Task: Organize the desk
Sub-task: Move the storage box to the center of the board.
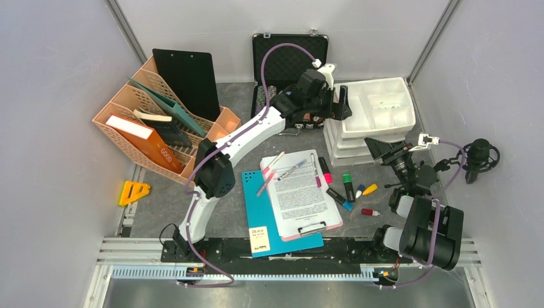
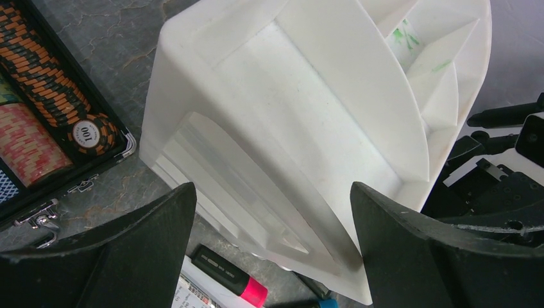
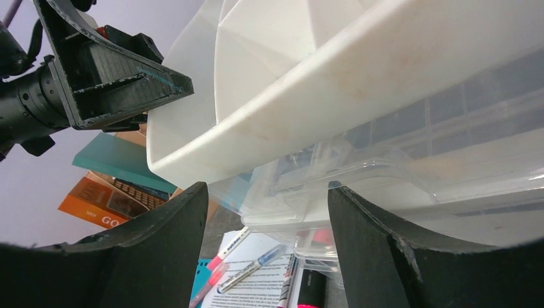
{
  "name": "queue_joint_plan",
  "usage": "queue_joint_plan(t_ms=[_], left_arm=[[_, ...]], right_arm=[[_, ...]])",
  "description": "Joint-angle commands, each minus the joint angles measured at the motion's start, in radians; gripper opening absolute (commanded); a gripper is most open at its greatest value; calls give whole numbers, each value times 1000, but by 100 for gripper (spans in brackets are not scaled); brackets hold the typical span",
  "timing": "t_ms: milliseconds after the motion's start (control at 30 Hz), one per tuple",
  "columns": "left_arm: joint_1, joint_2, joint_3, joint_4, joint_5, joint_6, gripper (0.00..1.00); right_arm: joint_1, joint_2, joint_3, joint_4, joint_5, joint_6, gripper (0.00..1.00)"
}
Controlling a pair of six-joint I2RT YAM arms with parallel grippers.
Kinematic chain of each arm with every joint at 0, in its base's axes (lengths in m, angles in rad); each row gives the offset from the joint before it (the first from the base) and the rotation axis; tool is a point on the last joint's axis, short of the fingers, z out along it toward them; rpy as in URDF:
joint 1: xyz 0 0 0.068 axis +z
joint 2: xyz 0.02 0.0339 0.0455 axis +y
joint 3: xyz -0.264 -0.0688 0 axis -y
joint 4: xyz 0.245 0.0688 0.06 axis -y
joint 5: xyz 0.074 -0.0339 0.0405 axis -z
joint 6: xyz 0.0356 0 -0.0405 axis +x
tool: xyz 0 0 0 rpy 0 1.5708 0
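Back on the desk (image 1: 160,202), poker chips (image 2: 51,77) line the black case (image 1: 289,64).

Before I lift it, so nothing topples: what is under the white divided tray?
The white divided tray rests on a stack of clear plastic bins. The tray covers their tops, so what they hold, if anything, cannot be made out.

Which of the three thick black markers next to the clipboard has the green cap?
The rightmost marker, nearest the trays. The pink-capped one lies left of it, and the blue-capped one lies nearer the arms.
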State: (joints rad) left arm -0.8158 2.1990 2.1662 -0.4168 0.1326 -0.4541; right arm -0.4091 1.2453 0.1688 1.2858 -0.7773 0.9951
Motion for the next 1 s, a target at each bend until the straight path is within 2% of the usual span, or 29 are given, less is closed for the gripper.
queue_joint_plan(t_ms=[0, 267, 700, 967], left_arm=[[0, 18, 29, -14, -10, 55, 94], [0, 17, 15, -16, -8, 56, 94], [0, 11, -16, -17, -4, 56, 92], [0, 13, -32, -17, 0, 56, 91]], right_arm=[[4, 59, 31, 221, -3, 109, 74], [9, 125, 39, 316, 4, 167, 74], [84, 99, 47, 165, 101, 119, 72], [88, 108, 35, 224, 111, 183, 69]])
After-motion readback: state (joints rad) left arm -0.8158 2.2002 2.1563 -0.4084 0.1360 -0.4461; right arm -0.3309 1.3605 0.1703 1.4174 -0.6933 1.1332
